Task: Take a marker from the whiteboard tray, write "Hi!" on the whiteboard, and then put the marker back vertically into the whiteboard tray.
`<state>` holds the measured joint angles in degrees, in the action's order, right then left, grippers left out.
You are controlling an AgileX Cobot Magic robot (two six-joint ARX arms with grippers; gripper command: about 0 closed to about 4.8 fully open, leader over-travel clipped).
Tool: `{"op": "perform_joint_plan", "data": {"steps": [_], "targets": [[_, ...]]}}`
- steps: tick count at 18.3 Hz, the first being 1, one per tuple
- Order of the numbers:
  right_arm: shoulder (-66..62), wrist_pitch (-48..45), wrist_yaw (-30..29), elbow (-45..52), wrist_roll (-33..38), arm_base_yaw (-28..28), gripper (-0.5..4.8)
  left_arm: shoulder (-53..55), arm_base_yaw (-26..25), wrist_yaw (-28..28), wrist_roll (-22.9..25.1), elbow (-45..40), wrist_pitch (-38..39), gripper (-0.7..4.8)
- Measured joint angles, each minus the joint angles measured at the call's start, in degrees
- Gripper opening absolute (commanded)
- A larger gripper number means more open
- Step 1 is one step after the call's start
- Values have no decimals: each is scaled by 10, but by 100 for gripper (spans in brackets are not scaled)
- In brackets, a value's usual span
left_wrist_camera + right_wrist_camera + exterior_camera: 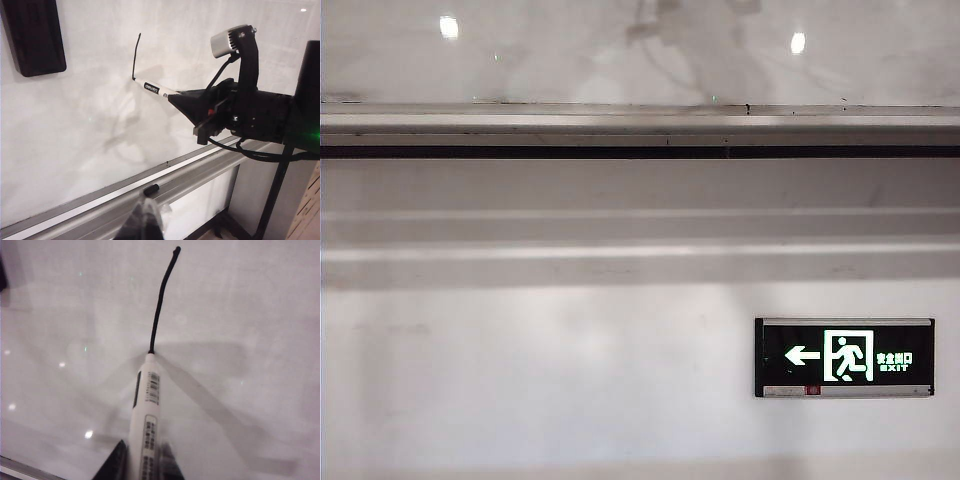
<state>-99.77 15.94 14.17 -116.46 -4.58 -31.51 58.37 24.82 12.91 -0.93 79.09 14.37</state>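
Observation:
My right gripper (145,460) is shut on the marker (146,410), a white barrel with a barcode label. The marker's tip rests on the whiteboard (250,315) at the lower end of a curved black stroke (162,295). The left wrist view shows this from the side: the right gripper (172,96), the marker (152,89), and the stroke (136,55) on the whiteboard (90,125). Below runs the grey whiteboard tray (200,165), with a small black cap (151,189) lying on it. My left gripper (145,222) hovers blurred just in front of the tray, its fingers together and empty. The exterior view shows neither gripper.
A black eraser (35,37) is stuck on the board, far from the stroke. In the exterior view the whiteboard (570,50) sits above the whiteboard tray (620,125), with a lit green exit sign (844,357) on the wall below. A dark stand post (272,200) rises beside the board's end.

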Motion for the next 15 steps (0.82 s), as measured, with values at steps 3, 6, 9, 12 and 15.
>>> {"op": "perform_joint_plan", "data": {"steps": [3,6,9,12,15], "targets": [[19,0,2,0,0,0,-1,0,0,61,11,0,0,-5],[41,-8,1,0,0,0,-1,0,0,64,13,0,0,-5],[41,-14,-25,-1,0,1,-1,0,0,64,13,0,0,-5],[31,-26,-37,-1,-11,1,-1,0,0,62,13,0,0,-5],[20,-31,-37,0,-15,1,-1,0,0,62,13,0,0,-5]]}}
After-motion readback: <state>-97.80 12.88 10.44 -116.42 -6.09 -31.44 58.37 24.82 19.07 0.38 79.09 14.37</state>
